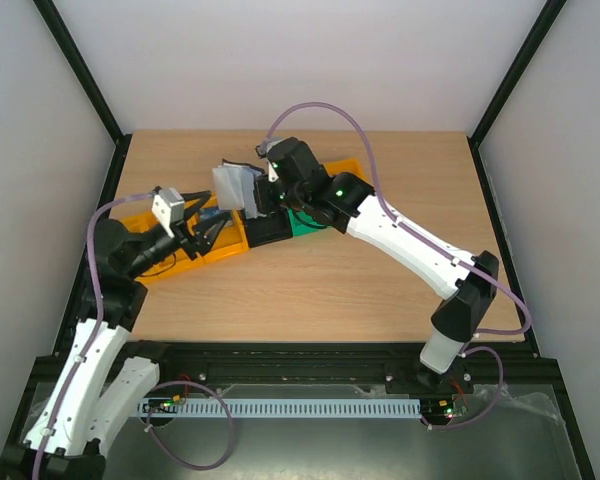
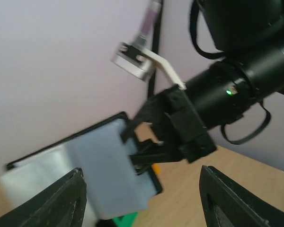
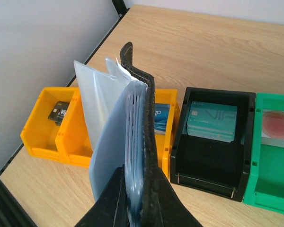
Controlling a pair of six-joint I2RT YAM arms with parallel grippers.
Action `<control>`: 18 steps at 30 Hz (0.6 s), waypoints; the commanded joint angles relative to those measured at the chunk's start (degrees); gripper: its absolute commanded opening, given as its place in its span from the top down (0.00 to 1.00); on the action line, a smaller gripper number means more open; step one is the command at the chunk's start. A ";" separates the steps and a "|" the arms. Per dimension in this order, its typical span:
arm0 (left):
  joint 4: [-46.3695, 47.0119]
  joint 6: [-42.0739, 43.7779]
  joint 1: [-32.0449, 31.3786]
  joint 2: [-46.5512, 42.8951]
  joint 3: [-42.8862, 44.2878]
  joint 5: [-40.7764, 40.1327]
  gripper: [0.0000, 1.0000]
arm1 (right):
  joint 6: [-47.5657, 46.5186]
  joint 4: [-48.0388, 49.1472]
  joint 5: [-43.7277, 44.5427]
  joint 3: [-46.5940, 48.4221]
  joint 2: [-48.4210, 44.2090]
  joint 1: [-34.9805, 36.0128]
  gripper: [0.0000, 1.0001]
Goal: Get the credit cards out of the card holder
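Observation:
My right gripper (image 1: pixel 258 198) is shut on the card holder (image 1: pixel 235 186) and holds it upright above the bins. In the right wrist view the holder's black cover (image 3: pixel 141 94) and its fanned blue-grey pockets (image 3: pixel 106 127) stand up between my fingers (image 3: pixel 109 203). No credit card shows in the holder; any are hidden inside the pockets. My left gripper (image 1: pixel 212 228) is open and empty, just left of and below the holder. In the left wrist view its fingers (image 2: pixel 71 198) flank the holder's pale pocket (image 2: pixel 104 165), without touching it.
A row of bins lies under the holder: a yellow bin (image 3: pixel 40 125) with a dark card (image 3: pixel 59 112), a yellow bin (image 3: pixel 173 101) with a blue card (image 3: pixel 163 118), a black bin (image 3: pixel 199 161) with a teal piece (image 3: pixel 213 120), and a green bin (image 3: pixel 270 189) with a white red-dotted piece (image 3: pixel 277 124).

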 commanded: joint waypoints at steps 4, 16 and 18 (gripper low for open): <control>-5.17 5.29 -10.08 6.01 2.83 -13.45 0.28 | 3.04 -5.01 5.14 7.92 3.01 2.98 0.98; -9.45 10.99 -14.96 12.75 6.94 -34.95 0.33 | 2.70 -2.68 -0.61 7.52 1.49 3.41 0.98; -10.48 11.11 -14.65 12.10 6.51 -35.35 0.35 | 2.04 -1.78 -2.32 6.71 -0.04 3.13 0.98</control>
